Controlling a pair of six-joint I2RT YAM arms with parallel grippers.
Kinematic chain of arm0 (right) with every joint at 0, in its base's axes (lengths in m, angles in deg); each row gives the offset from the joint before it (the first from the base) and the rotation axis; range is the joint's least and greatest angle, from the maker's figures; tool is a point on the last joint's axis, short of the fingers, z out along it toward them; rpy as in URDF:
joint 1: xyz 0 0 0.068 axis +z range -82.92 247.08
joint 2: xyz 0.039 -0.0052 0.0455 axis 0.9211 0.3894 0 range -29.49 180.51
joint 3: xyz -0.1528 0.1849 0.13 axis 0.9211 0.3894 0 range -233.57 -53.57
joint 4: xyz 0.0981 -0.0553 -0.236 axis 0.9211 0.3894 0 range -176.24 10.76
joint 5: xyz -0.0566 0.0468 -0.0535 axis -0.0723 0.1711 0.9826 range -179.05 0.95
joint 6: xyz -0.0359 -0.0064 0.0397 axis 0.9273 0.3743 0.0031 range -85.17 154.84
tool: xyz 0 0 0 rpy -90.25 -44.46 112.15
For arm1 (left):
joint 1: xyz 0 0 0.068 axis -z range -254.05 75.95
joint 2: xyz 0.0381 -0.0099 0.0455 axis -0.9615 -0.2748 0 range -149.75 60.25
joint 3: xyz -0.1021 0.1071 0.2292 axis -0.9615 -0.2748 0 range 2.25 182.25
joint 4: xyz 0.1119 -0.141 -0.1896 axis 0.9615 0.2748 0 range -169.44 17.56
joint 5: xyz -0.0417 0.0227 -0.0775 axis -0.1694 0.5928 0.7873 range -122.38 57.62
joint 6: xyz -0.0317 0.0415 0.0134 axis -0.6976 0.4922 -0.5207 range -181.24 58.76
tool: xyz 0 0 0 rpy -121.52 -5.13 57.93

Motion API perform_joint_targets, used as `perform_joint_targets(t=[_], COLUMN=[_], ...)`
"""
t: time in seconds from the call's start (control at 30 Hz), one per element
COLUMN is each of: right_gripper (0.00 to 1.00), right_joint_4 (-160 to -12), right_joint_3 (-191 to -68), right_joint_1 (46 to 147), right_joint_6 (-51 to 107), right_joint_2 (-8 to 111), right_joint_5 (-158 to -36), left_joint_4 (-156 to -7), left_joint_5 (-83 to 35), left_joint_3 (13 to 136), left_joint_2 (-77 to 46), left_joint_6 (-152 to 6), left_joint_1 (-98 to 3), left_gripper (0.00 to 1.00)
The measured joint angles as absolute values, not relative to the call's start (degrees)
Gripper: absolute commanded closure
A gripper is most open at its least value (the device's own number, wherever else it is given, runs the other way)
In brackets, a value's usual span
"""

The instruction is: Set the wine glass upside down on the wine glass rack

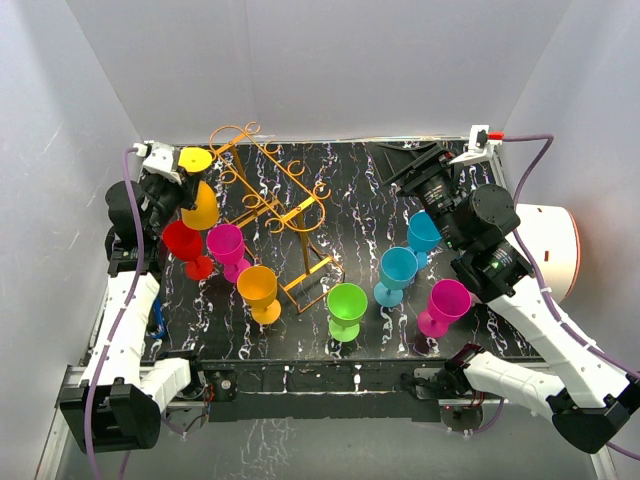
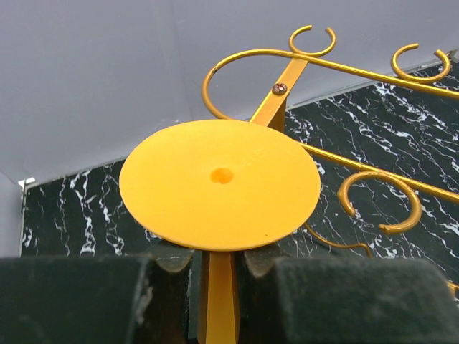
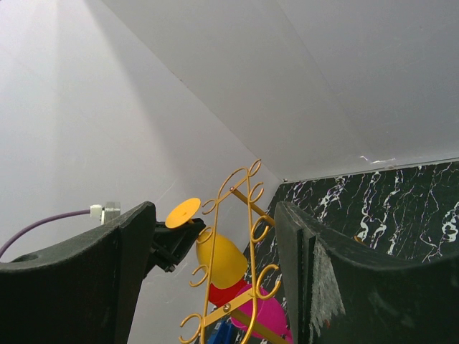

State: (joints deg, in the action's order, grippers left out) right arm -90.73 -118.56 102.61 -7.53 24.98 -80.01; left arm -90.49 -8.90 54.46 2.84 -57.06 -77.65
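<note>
The left gripper (image 1: 172, 188) is squeezing the stem of the yellow plastic wine glass (image 1: 200, 205), holding it upside down, round foot on top, just beside the curly ends of the tall golden-orange wire rack (image 1: 272, 195) at the back left of the black marbled table (image 1: 370, 200). If the arm is going in too low or crooked, I think the foot may be bumping a curl and tipping the light rack, or the glass may be slipping down onto the red plastic glass (image 1: 183, 242) close by. The right gripper (image 1: 418, 165) is hanging wide open and empty, well apart, not steadying the rack.
</note>
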Motion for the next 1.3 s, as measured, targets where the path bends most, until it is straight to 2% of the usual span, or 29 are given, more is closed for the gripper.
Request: perform_joint_targets(t=[0.3,1.3], right_gripper=[0.35,0.34], right_joint_4=[-90.7,-90.7], right_joint_3=[-118.6,-118.6], right_joint_1=[102.6,102.6], right_joint_6=[-7.5,-7.4], right_joint_2=[25.0,25.0], right_joint_5=[-80.0,-79.8], left_joint_4=[-95.7,-103.0], left_joint_5=[-6.6,-5.6], left_joint_3=[51.4,52.1], left_joint_2=[1.4,-4.3], left_joint_6=[-55.9,-55.0], left_joint_1=[-77.6,-77.6], left_gripper=[1.00,1.00])
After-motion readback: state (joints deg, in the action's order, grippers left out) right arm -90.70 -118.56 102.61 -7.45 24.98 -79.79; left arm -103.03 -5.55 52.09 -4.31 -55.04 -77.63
